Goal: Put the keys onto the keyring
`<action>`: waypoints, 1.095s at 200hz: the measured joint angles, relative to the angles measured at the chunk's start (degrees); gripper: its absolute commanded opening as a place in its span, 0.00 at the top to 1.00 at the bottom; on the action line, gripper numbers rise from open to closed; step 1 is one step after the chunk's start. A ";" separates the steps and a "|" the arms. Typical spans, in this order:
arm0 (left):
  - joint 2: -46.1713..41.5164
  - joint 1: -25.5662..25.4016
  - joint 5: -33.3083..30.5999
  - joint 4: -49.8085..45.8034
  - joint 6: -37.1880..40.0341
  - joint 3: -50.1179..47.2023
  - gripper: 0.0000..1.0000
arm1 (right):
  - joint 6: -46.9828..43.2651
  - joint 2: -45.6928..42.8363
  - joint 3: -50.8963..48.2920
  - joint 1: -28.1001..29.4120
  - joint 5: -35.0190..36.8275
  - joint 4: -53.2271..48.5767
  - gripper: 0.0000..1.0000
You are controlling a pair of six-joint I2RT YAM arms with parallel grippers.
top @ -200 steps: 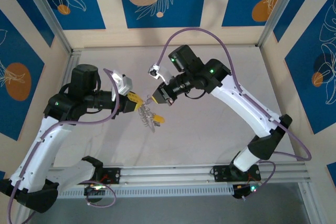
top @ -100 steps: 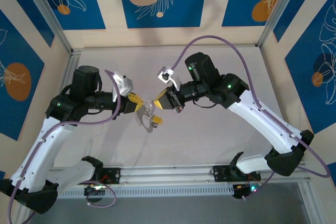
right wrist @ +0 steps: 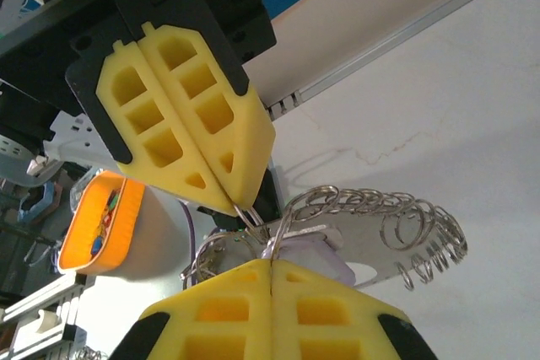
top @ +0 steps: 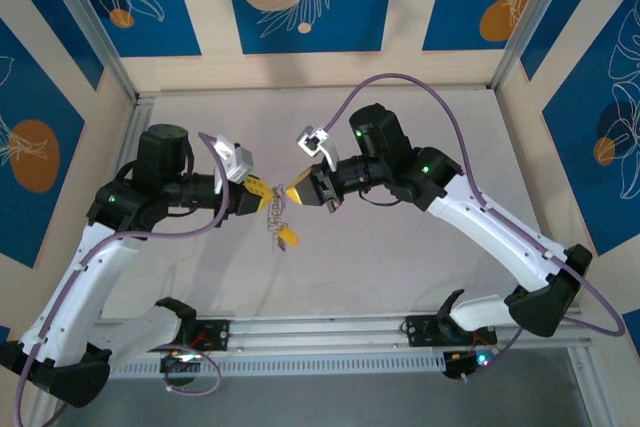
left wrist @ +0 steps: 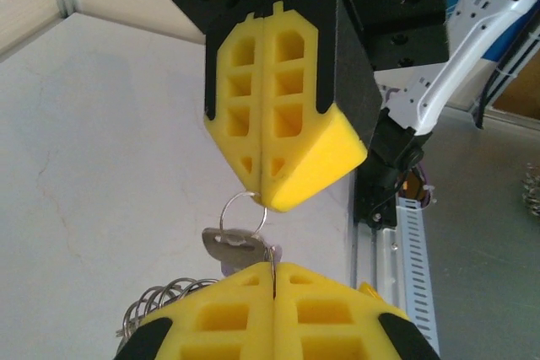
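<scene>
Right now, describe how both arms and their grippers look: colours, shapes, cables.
The left arm and right arm have white links, black joints, small green lights and looping purple cables. The left gripper and right gripper have wedge-shaped yellow fingers with rectangular cut-outs on black mounts.

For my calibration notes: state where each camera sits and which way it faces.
Top external: above, behind the robot, looking down on the table; both arms, left end effector and right end effector.
Left wrist: on the left arm, facing the right one past its own fingers.
Right wrist: mirrored, facing the left one past its own fingers.
Shared: keyring and key pinched between shut tips.
</scene>
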 measured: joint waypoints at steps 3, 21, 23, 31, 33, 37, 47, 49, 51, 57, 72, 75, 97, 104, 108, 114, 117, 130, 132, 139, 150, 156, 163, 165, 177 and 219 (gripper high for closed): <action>0.00 0.00 -0.46 0.00 -0.02 -0.04 1.00 | 0.33 -0.17 -0.42 -0.33 -0.04 0.33 1.00; -0.48 0.09 -2.89 0.20 -1.05 -1.22 1.00 | 2.34 -1.62 -4.42 -2.89 0.57 2.10 1.00; -0.57 0.20 -3.23 0.28 -1.20 -1.49 1.00 | 2.69 -1.84 -5.11 -3.26 0.57 2.43 1.00; -0.96 0.46 -4.26 0.42 -1.95 -2.51 1.00 | 3.80 -2.56 -8.28 -4.70 0.63 3.80 1.00; -1.03 0.55 -4.52 0.42 -2.10 -2.80 1.00 | 4.00 -2.67 -8.83 -4.92 0.70 3.93 1.00; -1.20 0.72 -5.03 0.48 -2.51 -3.23 1.00 | 4.92 -2.93 -10.80 -5.62 0.70 4.74 1.00; -1.46 1.18 -6.40 0.57 -3.28 -4.42 1.00 | 6.60 -3.08 -15.32 -7.04 0.81 6.14 1.00; -1.51 1.27 -6.67 0.57 -3.48 -4.63 1.00 | 7.15 -3.06 -16.28 -7.32 0.81 6.51 1.00; -1.55 1.36 -6.95 0.57 -3.61 -4.85 1.00 | 7.23 -3.02 -16.92 -7.48 0.81 6.75 1.00; -1.62 1.68 -7.61 0.57 -4.09 -5.38 1.00 | 8.24 -2.80 -19.67 -8.00 0.83 7.65 1.00; -1.70 2.43 -8.85 0.72 -4.83 -6.10 1.00 | 10.16 -1.88 -25.70 -8.35 0.85 9.35 1.00; -1.70 2.54 -9.03 0.76 -4.96 -6.16 1.00 | 10.67 -1.66 -26.71 -8.35 0.83 9.68 1.00; -1.70 2.86 -9.92 1.97 -5.62 -6.54 1.00 | 13.88 0.39 -33.73 -8.52 0.48 14.21 1.00; -1.70 2.89 -10.03 2.40 -5.81 -6.73 1.00 | 14.86 1.46 -35.34 -8.68 0.22 15.50 1.00; -1.70 2.93 -10.10 2.56 -5.84 -6.82 1.00 | 15.34 2.21 -36.15 -8.74 0.15 16.28 1.00; -1.73 3.06 -10.14 2.91 -5.86 -6.99 1.00 | 16.04 3.26 -37.03 -8.87 0.04 17.22 1.00; -1.75 3.13 -10.16 3.02 -5.88 -7.08 1.00 | 16.46 3.91 -37.42 -8.94 -0.09 17.73 1.00; -1.99 3.52 -10.34 3.63 -6.03 -7.67 1.00 | 17.88 6.86 -38.66 -9.25 -0.17 19.21 1.00; -2.05 3.61 -10.34 3.69 -6.05 -7.76 1.00 | 17.97 7.26 -38.84 -9.31 -0.13 19.43 1.00; -2.27 3.87 -10.34 3.74 -6.10 -8.09 1.00 | 18.60 8.83 -39.34 -9.51 -0.22 20.26 1.00; -2.62 4.24 -10.32 3.98 -6.47 -8.52 1.00 | 19.76 11.02 -40.11 -9.81 -0.48 21.44 1.00; -2.75 4.42 -10.34 4.04 -6.54 -8.66 1.00 | 20.17 12.04 -40.48 -9.94 -0.66 21.92 1.00; -2.84 4.63 -10.32 4.15 -6.71 -8.70 1.00 | 20.65 13.18 -40.76 -9.97 -0.74 22.27 1.00; -2.84 4.68 -10.29 4.22 -6.80 -8.72 1.00 | 20.79 13.49 -40.81 -9.97 -0.76 22.32 1.00; -2.89 4.92 -10.27 4.90 -7.06 -8.74 1.00 | 21.40 15.06 -40.85 -9.97 -0.72 22.49 1.00; -2.93 5.62 -9.84 7.26 -7.61 -9.53 1.00 | 23.06 18.08 -40.85 -10.03 -0.55 23.08 0.89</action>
